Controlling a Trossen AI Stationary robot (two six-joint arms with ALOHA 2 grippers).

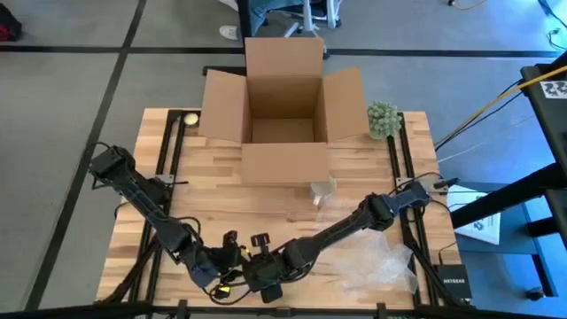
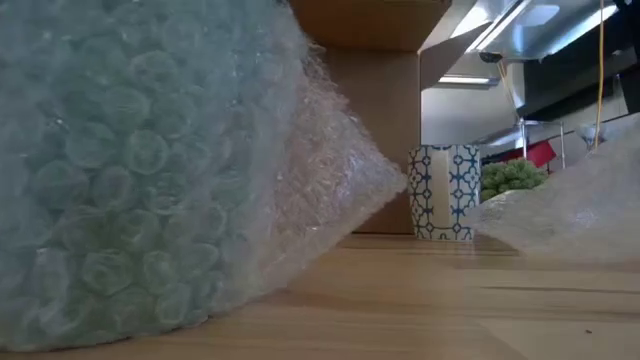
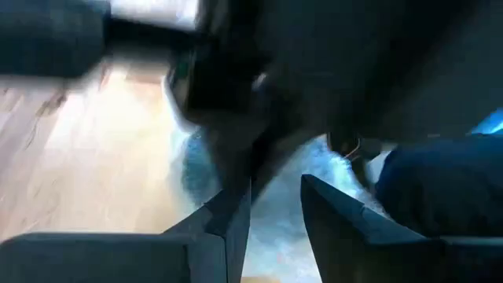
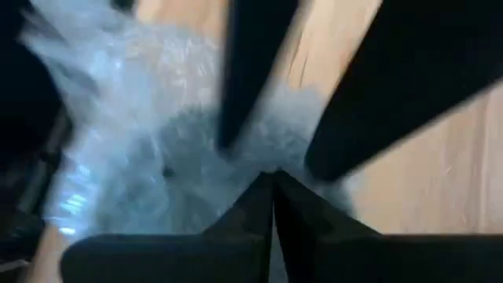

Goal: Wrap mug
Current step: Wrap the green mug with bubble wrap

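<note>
Both arms reached to the near edge of the tabletop (image 1: 266,199), their grippers close together. The left gripper (image 1: 232,266) had its jaws narrowly apart, with bubble wrap (image 3: 275,212) showing in the gap between the fingers (image 3: 228,228). The right gripper (image 1: 270,282) had its jaws shut, their tips meeting over the wrap (image 4: 149,149); whether they pinched it could not be told. In the low view the wrap (image 2: 150,170) filled the near left. The mug (image 2: 444,192), white with a blue pattern, stood upright and unwrapped on the tabletop just before the open box (image 1: 282,97), well apart from both grippers. A second clear sheet (image 1: 381,266) lay at the near right. A green plant (image 1: 384,119) stood beside the box's right flap.
</note>
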